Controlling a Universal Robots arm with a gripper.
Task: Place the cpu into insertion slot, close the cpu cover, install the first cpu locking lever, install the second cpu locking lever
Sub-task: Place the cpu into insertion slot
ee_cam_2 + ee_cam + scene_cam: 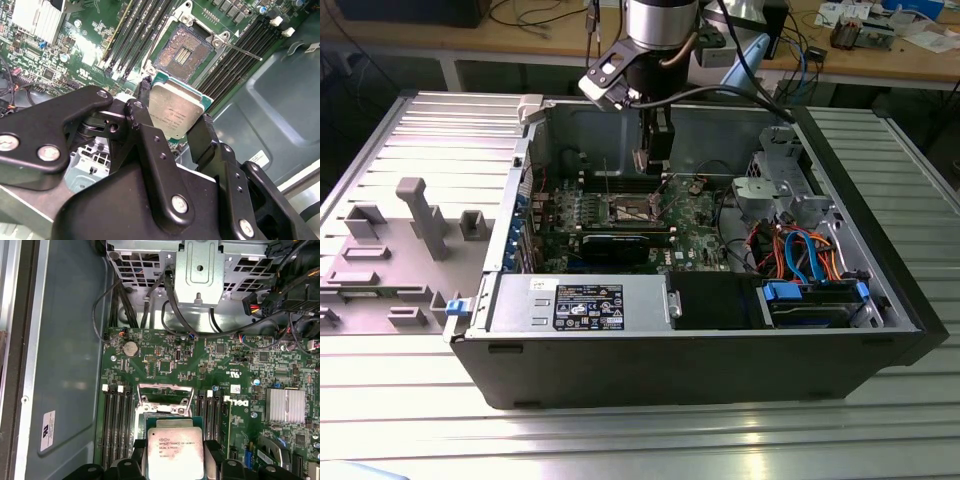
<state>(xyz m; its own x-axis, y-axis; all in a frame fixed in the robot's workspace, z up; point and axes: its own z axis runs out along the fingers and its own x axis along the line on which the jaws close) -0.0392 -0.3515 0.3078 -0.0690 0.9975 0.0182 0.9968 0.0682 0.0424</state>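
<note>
My gripper (175, 104) is shut on the cpu (172, 116), a flat square chip with a silvery top and green rim, one black finger (142, 97) on each of two opposite edges. The chip hangs tilted a short way above the insertion slot (180, 49), whose brownish-gold contact field lies bare in the green motherboard. In the first wrist view the cpu (174, 440) covers most of the socket, and the cpu cover (165, 388) stands raised behind it. In the exterior view the gripper (653, 162) hangs inside the open computer case over the insertion slot (630, 208). A thin locking lever (240, 50) sticks out beside the socket.
Long memory slots (145, 30) flank the socket on both sides. A black graphics card (615, 245), a grey-labelled power supply (580, 305), a metal drive cage (780, 180) and coloured cables (800, 250) crowd the case. A finned heatsink (286, 405) sits nearby. A grey fixture tray (400, 240) lies at the exterior view's left.
</note>
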